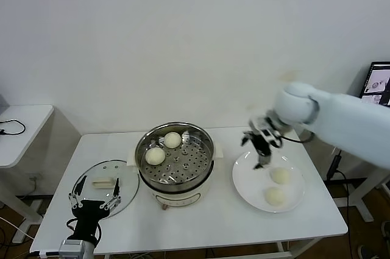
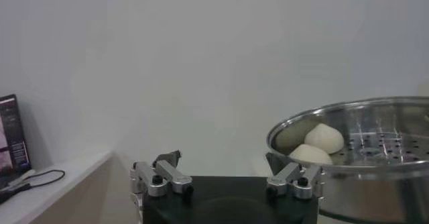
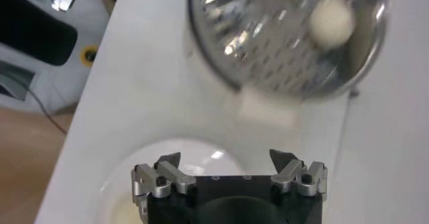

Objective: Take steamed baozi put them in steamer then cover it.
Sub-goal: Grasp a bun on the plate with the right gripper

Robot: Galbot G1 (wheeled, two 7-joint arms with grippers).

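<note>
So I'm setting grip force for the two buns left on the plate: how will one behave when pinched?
Each baozi looks smooth and rounded, so it may roll on the flat plate if nudged. It probably squashes easily and seems light; a gentle pinch by the open right tool should do.

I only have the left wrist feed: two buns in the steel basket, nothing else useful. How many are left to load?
Observer: Two baozi sit on the white plate, to the right of the steamer.
Operator: Where's the right arm?
Observer: The right gripper is above the plate's far edge, jaws open, holding nothing.
Operator: And the cover?
Observer: The glass lid lies flat on the table, left of the steamer, handle up. The left gripper is at the lid's near edge, open and empty.
</note>
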